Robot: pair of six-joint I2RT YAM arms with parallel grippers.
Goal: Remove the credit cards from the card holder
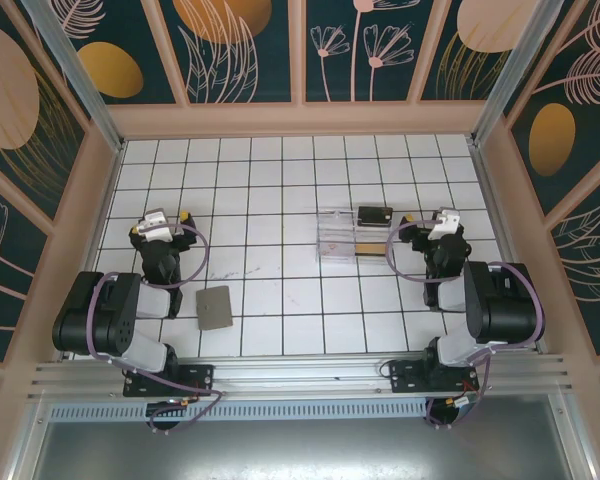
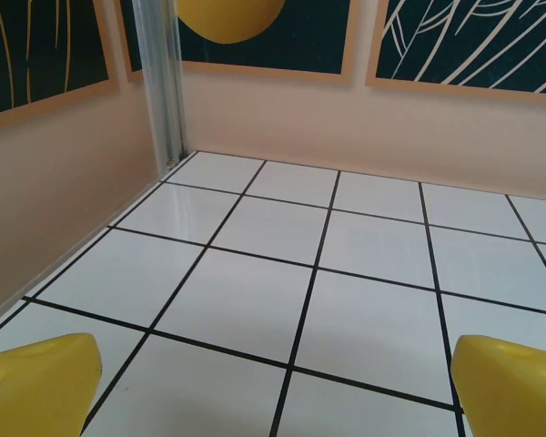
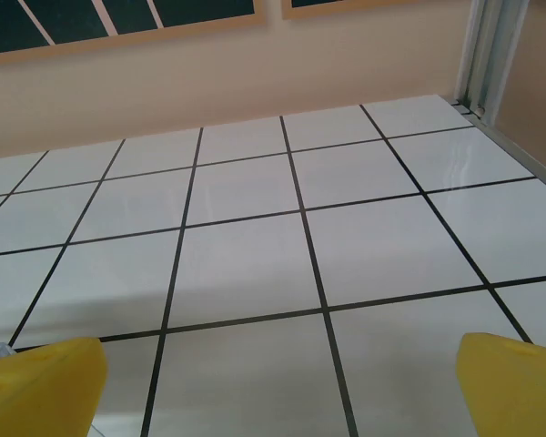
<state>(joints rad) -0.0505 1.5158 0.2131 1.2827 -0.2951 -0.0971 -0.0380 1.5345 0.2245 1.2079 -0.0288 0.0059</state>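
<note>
Left gripper (image 1: 166, 219) and right gripper (image 1: 442, 222) gape open, empty. Clear card holder lies right of the white tiled table's (image 1: 280, 180) middle. Risk: fingers may skid it across slick tiles.

The top camera sits high up, above and behind the left arm (image 1: 100, 320) and the right arm (image 1: 500, 300). It looks down at the whole white table (image 1: 280, 170). The left wrist camera is low and close to the tiles. It looks over its yellow fingertips (image 2: 36, 382) toward the far left corner post (image 2: 159, 82). The right wrist camera is just as low and looks toward the far right corner post (image 3: 491, 50). All three views share the white tiles and the back wall (image 1: 300, 120).
</note>
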